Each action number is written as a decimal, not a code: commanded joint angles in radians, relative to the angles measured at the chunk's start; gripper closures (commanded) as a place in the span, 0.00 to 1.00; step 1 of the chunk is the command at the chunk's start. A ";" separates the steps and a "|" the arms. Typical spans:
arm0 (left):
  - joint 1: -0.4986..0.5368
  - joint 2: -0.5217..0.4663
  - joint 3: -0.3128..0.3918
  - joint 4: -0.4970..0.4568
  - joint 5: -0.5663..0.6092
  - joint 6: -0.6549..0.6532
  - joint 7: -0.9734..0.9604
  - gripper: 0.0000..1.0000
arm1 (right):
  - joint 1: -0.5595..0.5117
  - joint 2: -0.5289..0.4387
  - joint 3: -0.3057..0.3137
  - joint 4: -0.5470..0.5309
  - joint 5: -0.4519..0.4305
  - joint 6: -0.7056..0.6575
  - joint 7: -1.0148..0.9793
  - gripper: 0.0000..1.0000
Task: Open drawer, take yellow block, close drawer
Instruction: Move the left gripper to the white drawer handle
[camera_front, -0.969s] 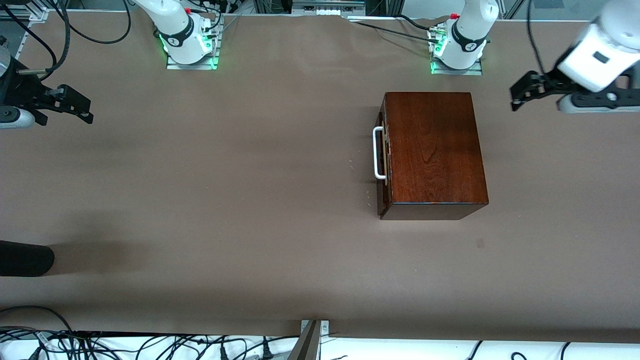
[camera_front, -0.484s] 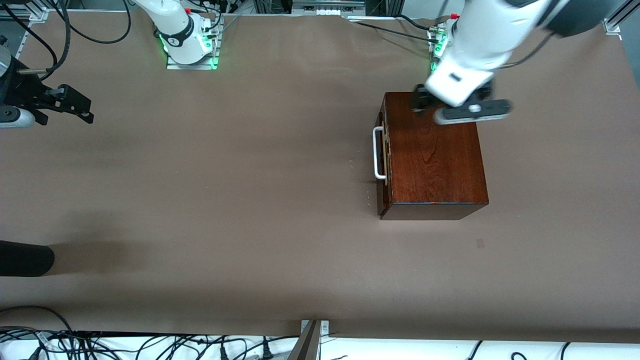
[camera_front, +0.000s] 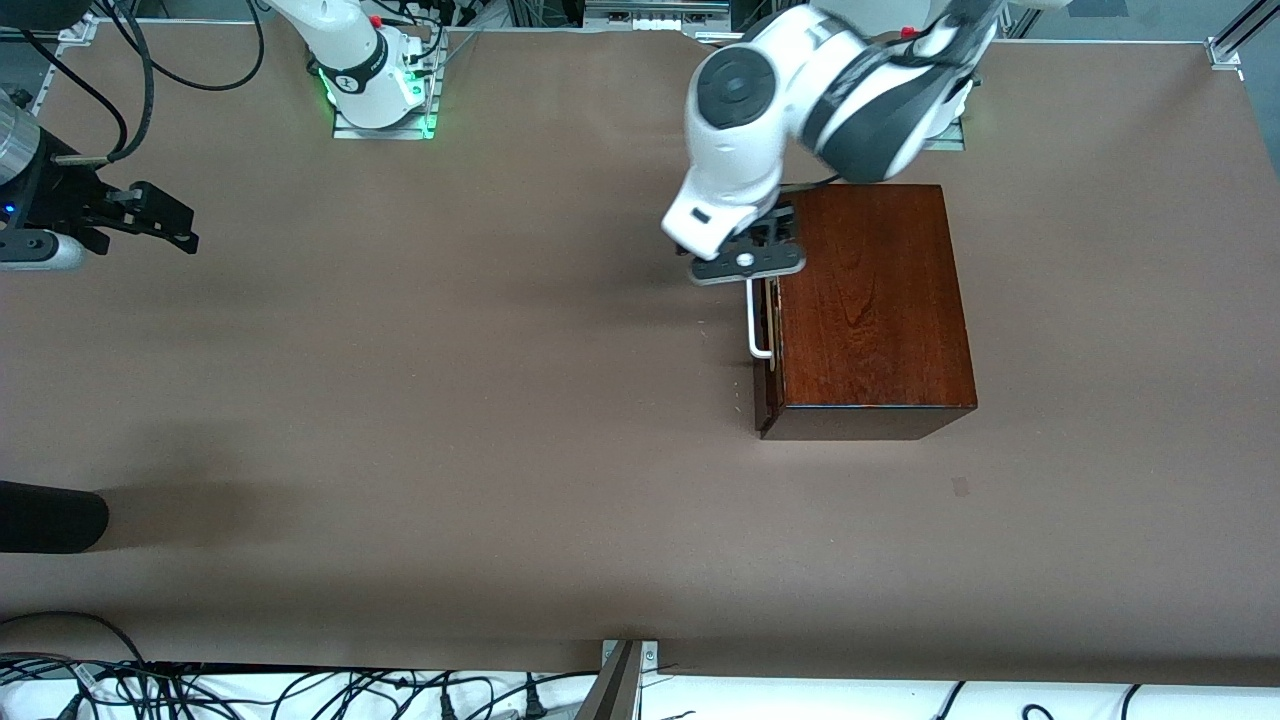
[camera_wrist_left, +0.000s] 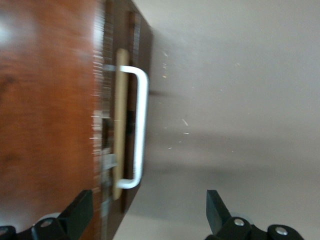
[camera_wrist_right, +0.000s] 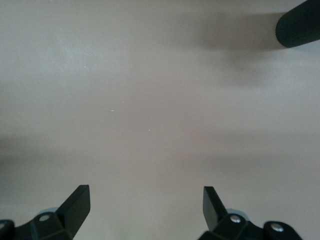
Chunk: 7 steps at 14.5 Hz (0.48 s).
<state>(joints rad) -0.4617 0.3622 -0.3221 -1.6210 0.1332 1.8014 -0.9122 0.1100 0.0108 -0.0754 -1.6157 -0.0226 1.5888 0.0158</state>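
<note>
The drawer (camera_front: 768, 330) sits shut in the dark red-brown wooden box (camera_front: 870, 300), its front flush with the box's side that faces the right arm's end of the surface (camera_front: 450, 400). The white loop handle (camera_front: 755, 320) stands out from that front, running along it; in the left wrist view the handle (camera_wrist_left: 140, 130) shows as a pale bar bent at both ends, fixed over a light strip on the dark front. The yellow block is nowhere to be seen; the closed box shows nothing of its inside.

The box stands toward the left arm's end of the surface, close to the left arm's base. The left tool (camera_front: 765, 235) hangs over the corner of the box by the handle's end farther from the front camera. Its two fingers (camera_wrist_left: 80, 212) are spread wide, with nothing between them, one over the box's top and the other over the bare surface in front of the drawer. They do not touch the handle.

The right tool (camera_front: 165, 222) waits well apart at the right arm's end of the surface, also spread wide and empty, over bare brown surface. A dark rounded object (camera_front: 50, 515) lies at that end, nearer to the front camera, and shows at the edge of the right wrist view (camera_wrist_right: 300, 22) too.
</note>
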 joint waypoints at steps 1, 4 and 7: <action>-0.035 0.049 0.008 0.021 0.043 0.013 -0.013 0.00 | -0.003 -0.008 0.003 -0.006 0.003 -0.035 0.038 0.00; -0.057 0.090 0.008 0.012 0.097 0.050 -0.014 0.00 | -0.003 0.006 0.003 -0.007 0.000 -0.055 0.035 0.00; -0.057 0.109 0.011 -0.011 0.129 0.073 -0.011 0.00 | -0.004 0.023 0.002 -0.004 -0.005 -0.058 0.027 0.00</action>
<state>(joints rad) -0.5089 0.4616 -0.3212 -1.6241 0.2227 1.8553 -0.9187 0.1099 0.0293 -0.0756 -1.6197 -0.0226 1.5427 0.0377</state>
